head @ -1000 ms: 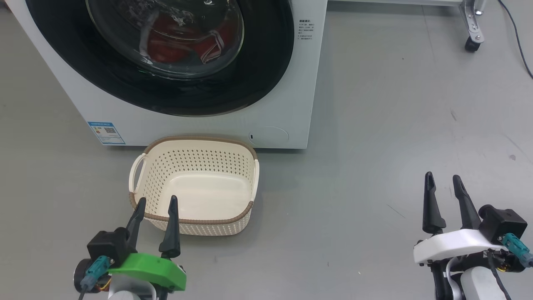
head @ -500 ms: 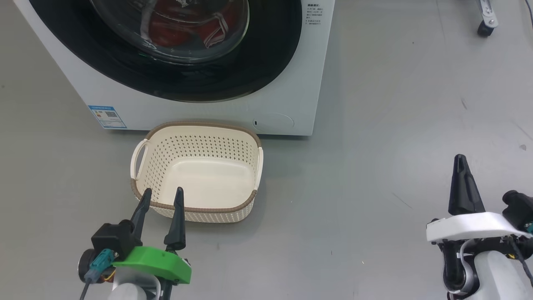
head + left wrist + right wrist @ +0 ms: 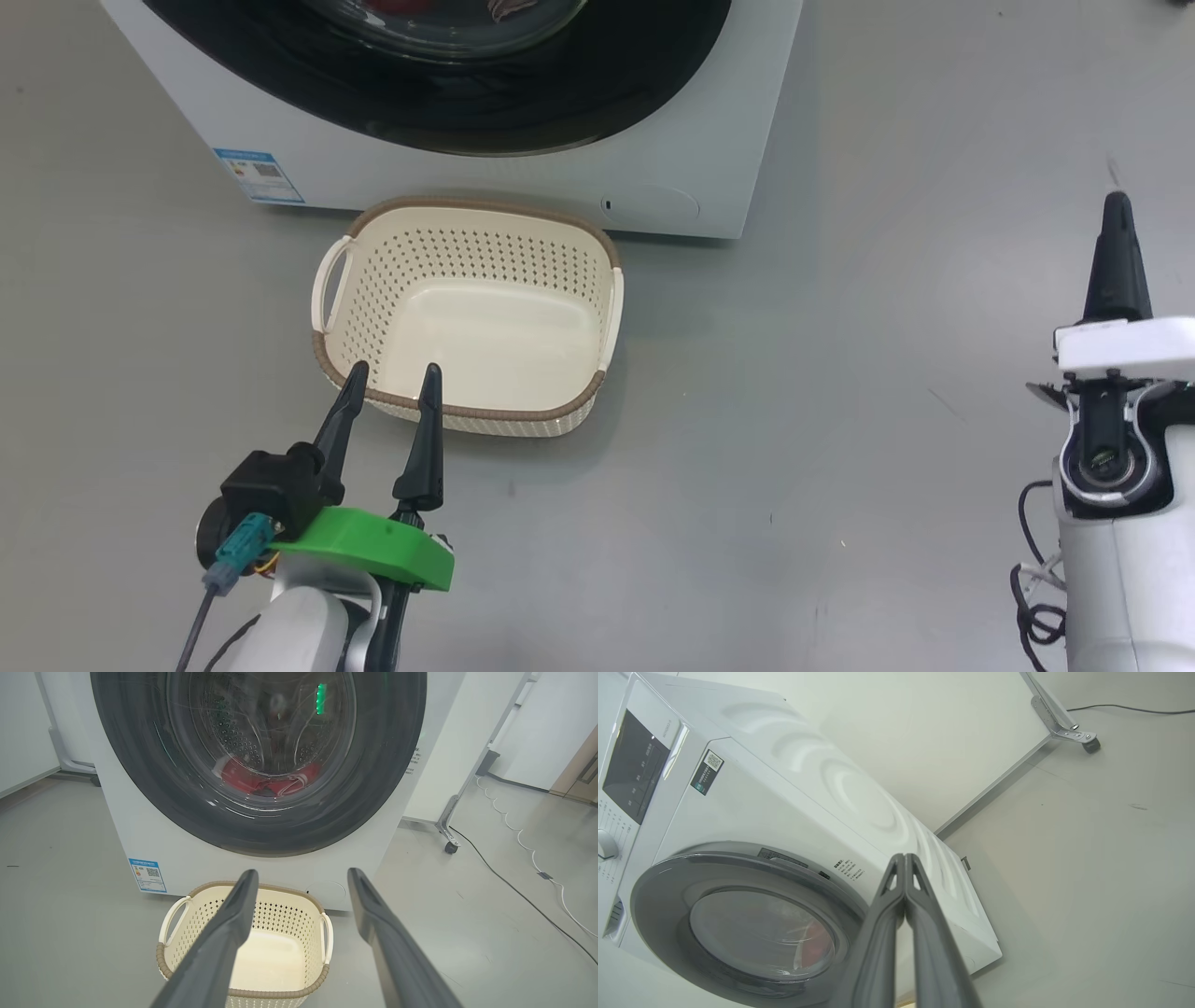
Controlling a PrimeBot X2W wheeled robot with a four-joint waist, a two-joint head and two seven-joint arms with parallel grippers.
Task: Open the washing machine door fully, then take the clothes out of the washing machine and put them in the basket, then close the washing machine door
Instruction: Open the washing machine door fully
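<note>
**Right pincer closed; door not yet opened**

Since a second earlier the right gripper [image 3: 1117, 210] had pressed its two fingers together on nothing, while the left gripper [image 3: 394, 371] kept its fingers spread near the basket [image 3: 485, 203]. The head camera had tipped down, cutting off most of the washing machine door [image 3: 560, 112]. The left wrist view showed the clothes [image 3: 243, 775] inside the washing machine [image 3: 523, 182] behind the shut door; the right wrist view gave them as a faint red blur. The basket sat empty just before the machine.

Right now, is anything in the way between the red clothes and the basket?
Yes. The washing machine door is shut, so its glass stands between the clothes inside and the basket in front.
</note>
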